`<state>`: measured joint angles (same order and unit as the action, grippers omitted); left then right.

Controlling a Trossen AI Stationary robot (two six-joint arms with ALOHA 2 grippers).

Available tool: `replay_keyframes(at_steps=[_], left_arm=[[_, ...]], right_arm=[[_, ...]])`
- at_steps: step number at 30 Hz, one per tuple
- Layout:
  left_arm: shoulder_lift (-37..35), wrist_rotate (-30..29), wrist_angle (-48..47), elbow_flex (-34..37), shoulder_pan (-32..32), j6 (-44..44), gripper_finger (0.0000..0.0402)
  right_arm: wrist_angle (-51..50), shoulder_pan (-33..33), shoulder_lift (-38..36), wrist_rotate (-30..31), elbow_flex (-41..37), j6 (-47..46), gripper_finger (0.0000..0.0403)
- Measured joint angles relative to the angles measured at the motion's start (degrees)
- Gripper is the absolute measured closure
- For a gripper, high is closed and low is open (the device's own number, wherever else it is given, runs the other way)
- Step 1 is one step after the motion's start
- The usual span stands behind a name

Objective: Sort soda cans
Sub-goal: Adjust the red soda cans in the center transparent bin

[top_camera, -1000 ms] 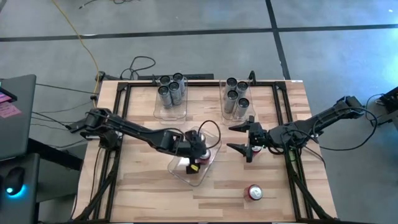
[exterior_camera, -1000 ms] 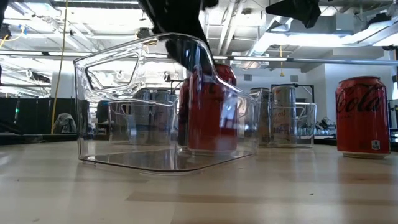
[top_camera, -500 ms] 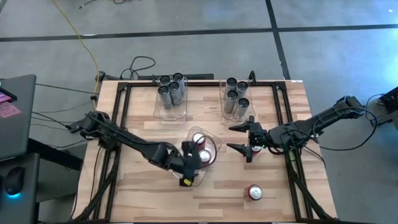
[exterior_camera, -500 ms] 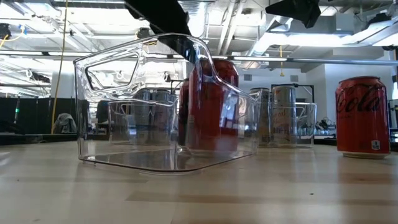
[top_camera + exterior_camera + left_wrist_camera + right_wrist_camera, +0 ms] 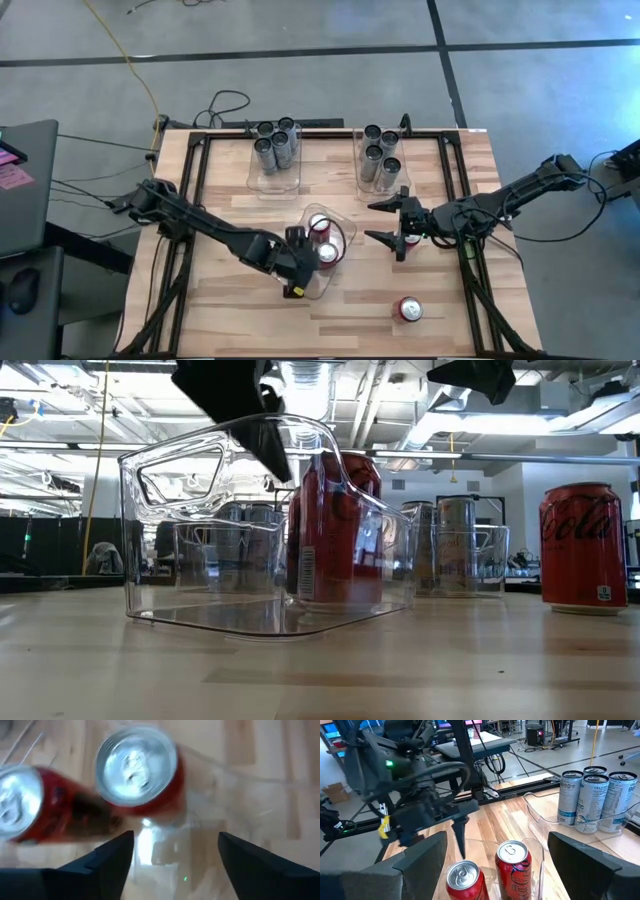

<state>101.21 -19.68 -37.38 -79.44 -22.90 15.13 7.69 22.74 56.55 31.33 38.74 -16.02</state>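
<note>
Two red cans [image 5: 320,222] [image 5: 328,253] stand upright in a clear bin [image 5: 350,243] mid-table; the low view shows them behind the bin wall [image 5: 335,530]. My left gripper [image 5: 305,262] is open above the bin's near end, just near-left of the cans [image 5: 135,770], touching nothing. My right gripper [image 5: 370,222] hovers wide open to the right of the bin, facing the cans [image 5: 512,862]. A third red can [image 5: 408,309] stands near the table's near edge. Silver cans [image 5: 275,145] [image 5: 380,152] fill two bins at the far edge.
A patch of red [image 5: 413,240] shows under my right wrist. A red can [image 5: 583,550] stands on the bare table at the right of the low view. Black frame rails [image 5: 190,170] run along the table's sides. Open wood lies near the near edge.
My left gripper has drawn back toward the table's near-left, uncovering the tops of both red cans. The second can now stands free beside the first. My right arm has kept still.
</note>
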Motion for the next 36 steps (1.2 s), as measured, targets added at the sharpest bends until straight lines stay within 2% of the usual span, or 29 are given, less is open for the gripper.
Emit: replay_keyframes(at_steps=[3, 10, 18, 26, 29, 36], left_arm=[[-0.02, 2.01, -2.38, 0.0, 0.48, 0.69, 0.0145], [0.09, 14.86, 0.32, 0.0, 1.98, -1.56, 0.021], [0.11, 18.99, 5.85, 4.16, 4.23, -4.22, 0.0292], [0.13, 24.79, 17.29, 10.98, 6.03, -5.49, 0.0387], [0.2, 27.23, 21.64, 13.07, 6.24, -5.68, 0.0397], [0.2, 27.89, 29.56, 16.7, 6.4, -5.7, 0.0401]], right_arm=[[0.01, 0.0, 0.0, 0.0, 0.0, 0.0, 0.0037], [0.03, 0.0, 0.0, 0.08, 0.0, -0.01, 0.0037], [0.21, 0.0, 0.0, 0.26, 0.0, -0.01, 0.0037], [0.12, -0.8, 0.0, 0.26, 0.0, 0.07, 0.0037], [0.09, -0.84, 0.0, 0.28, 0.0, -0.01, 0.0037], [0.23, -1.11, 0.0, 0.26, 0.0, -0.02, 0.0037]])
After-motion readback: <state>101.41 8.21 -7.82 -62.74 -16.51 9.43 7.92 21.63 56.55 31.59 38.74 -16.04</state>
